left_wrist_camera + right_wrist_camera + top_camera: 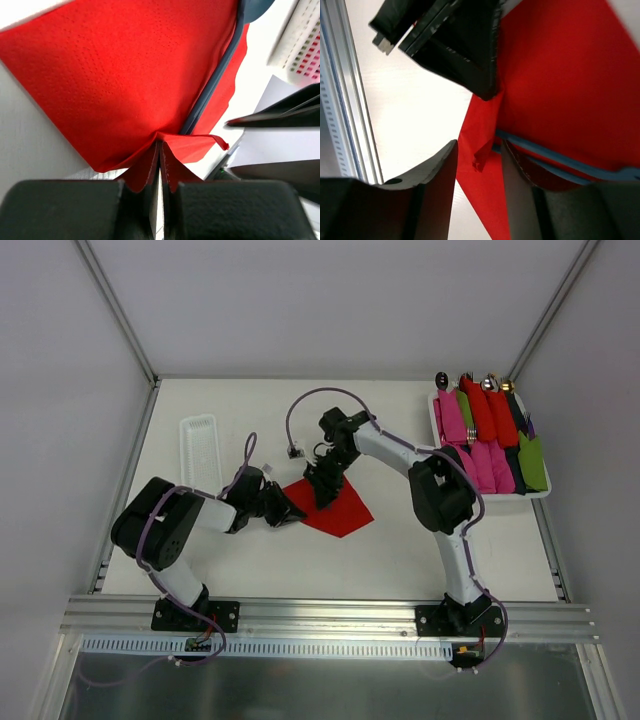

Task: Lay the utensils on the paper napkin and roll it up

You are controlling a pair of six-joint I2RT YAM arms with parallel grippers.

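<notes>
- Right now the paper napkin [338, 510] lies near the middle of the bench [420, 560], a bright red square turned cornerwise between my two arms.
- Its left corner is pinched in my left end effector [287, 510]. In the left wrist view the napkin [115, 75] rises in a small tent, and its tip goes into the slit where my left end effector [160, 175] presses its two fingers together.
- A blue-grey utensil handle [212, 82] lies on the napkin. It runs from just beside the pinched corner toward the far side, with red paper on both sides of it.
- My right end effector [325, 488] hangs over the upper left part of the napkin, just beside the left one.
- From the right wrist, my right end effector [479, 146] has its fingers spread and clamps nothing. A crumpled bit of the napkin [560, 90] edge lies in the gap.
- The utensil handle [570, 161] shows there as two thin blue lines side by side, next to one finger. I cannot tell whether this is one utensil or two, or whether the finger touches it.
- At the far right of the bench, well apart from the napkin, a white tray [497, 496] holds rolled bundles [483, 412] in pink, red and green, with spoon bowls poking out at the far end.
- A narrow white tray [199, 450] lies on the left side of the bench.
</notes>
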